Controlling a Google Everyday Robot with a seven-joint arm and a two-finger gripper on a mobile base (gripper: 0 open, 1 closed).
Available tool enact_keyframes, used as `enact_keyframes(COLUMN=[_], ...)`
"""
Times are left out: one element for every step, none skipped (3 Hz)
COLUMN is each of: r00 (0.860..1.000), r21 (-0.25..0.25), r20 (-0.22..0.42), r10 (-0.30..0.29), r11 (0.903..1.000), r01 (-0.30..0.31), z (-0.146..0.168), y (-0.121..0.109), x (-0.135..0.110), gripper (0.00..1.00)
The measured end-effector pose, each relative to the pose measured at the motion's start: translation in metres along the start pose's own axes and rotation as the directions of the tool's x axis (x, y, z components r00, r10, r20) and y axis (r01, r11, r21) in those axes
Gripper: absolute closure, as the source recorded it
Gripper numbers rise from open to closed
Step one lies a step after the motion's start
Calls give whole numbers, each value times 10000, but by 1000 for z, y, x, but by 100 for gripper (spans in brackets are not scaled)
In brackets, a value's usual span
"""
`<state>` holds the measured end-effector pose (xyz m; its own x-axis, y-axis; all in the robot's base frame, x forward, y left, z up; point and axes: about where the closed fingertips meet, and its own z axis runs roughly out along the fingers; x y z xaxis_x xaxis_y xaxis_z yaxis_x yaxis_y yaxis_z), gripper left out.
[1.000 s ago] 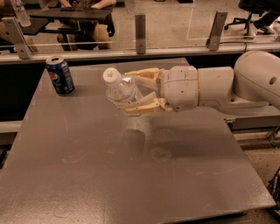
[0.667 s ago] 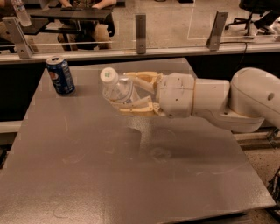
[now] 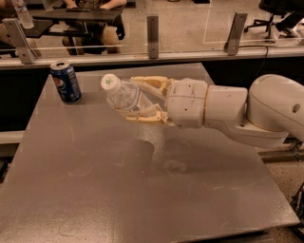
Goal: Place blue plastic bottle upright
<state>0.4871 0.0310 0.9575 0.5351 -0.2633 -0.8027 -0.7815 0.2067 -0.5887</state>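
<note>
The blue plastic bottle [image 3: 122, 94] is a clear bottle with a white cap. It is held above the grey table [image 3: 95, 190], tilted, its cap pointing up and to the left. Its label is hidden between the fingers. My gripper [image 3: 142, 100] reaches in from the right, over the table's far middle, and is shut on the bottle's body. One cream finger lies above the bottle and one below it.
A dark blue Pepsi can [image 3: 66, 81] stands upright at the table's far left corner. A glass barrier with metal posts [image 3: 152, 29] runs along the far edge. A small clear bottle [image 3: 22, 13] stands on a desk beyond it.
The arm has moved left and slightly toward the camera with the bottle in it. The bottle stays tilted, cap up-left.
</note>
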Motion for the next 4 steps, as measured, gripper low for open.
enact_keyframes(r00=[9985,9770,9328,8887], r21=[125,249,12,-677], r20=[234,1054,1733,1900], r10=[491,1851,3159,4172], r11=[9987,9817,9471,9086], r01=[-494,-1887,-3209,-4121], z=[-2,-9,-16,-18], y=[-7,-21,-29,-28], x=[-1,-2,-6,-12], gripper=[100,100,100,100])
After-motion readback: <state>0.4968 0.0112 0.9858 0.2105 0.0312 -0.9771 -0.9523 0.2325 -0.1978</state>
